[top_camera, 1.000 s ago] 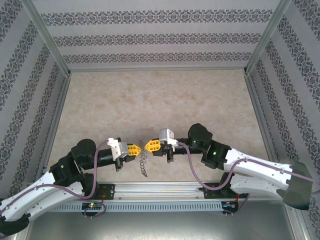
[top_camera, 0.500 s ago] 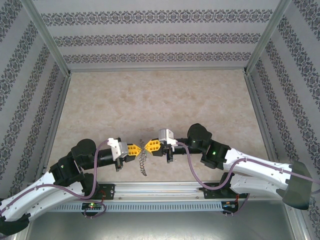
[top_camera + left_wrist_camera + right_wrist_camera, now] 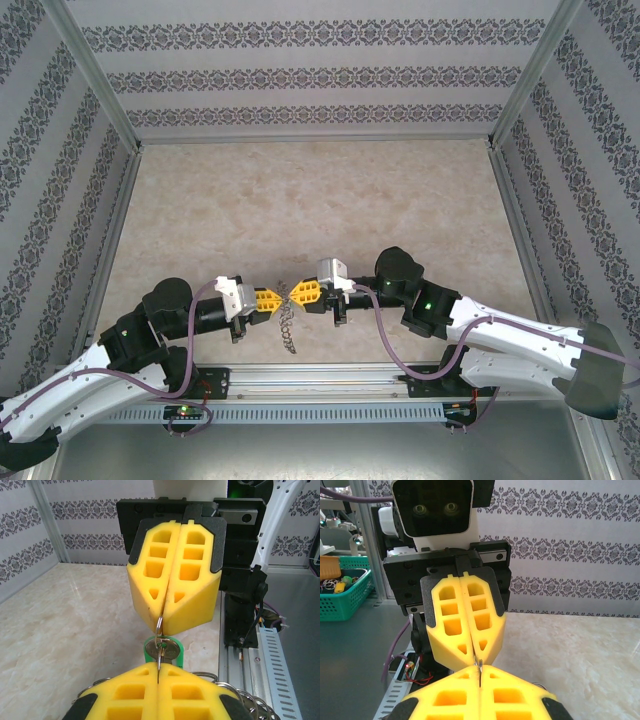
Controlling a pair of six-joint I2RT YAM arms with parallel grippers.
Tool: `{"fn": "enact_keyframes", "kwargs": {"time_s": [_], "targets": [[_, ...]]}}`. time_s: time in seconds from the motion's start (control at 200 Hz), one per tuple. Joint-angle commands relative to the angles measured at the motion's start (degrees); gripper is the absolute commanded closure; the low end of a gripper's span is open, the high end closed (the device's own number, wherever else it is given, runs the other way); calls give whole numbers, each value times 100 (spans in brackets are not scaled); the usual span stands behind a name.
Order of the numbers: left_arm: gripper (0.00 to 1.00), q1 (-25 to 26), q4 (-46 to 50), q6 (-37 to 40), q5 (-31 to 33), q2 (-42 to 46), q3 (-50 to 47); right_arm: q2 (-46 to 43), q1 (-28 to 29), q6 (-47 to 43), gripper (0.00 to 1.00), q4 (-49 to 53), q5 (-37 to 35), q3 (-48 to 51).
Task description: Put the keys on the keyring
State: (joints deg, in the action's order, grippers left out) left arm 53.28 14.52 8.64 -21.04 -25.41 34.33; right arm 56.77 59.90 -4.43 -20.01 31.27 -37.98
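Observation:
Both grippers meet tip to tip high over the table's near edge. My left gripper and right gripper are each shut on the thin metal keyring, pinching opposite sides of it. In the left wrist view, the key, with its bright green head, hangs on the ring's wire between the left gripper and the right gripper. Small wire loops trail from the ring, dangling as a chain toward the table. In the right wrist view only a sliver of the keyring peeks from the right gripper.
An aluminium rail runs along the near edge under the grippers. Patterned walls and metal posts enclose the marble tabletop. A green basket of small items stands off the table to the left.
The dangling chain of loops has swayed slightly; both arms and their grip on the ring stay the same.

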Motion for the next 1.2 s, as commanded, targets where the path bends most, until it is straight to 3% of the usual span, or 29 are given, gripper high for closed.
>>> {"fn": "enact_keyframes", "kwargs": {"time_s": [0.0, 0.385, 0.545, 0.749, 0.954, 1.194], "targets": [[100, 78, -402, 85, -84, 77, 17, 47, 57, -29, 100, -179, 284, -56], [100, 78, -366, 123, -145, 71, 21, -149, 57, -44, 100, -162, 319, 8], [100, 78, -103, 327, -645, 27, 161, -351, 57, -75, 100, -100, 269, 100], [100, 78, 782, 796, -1097, -700, 767, -861, 82, -221, 100, 92, 64, 395], [100, 78, 534, 770, -896, -726, 663, -1445, 237, -339, 100, 184, -628, 762], [100, 69, 547, 922, -822, -788, 586, -1245, 844, -542, 100, -178, -1856, 966]]}}
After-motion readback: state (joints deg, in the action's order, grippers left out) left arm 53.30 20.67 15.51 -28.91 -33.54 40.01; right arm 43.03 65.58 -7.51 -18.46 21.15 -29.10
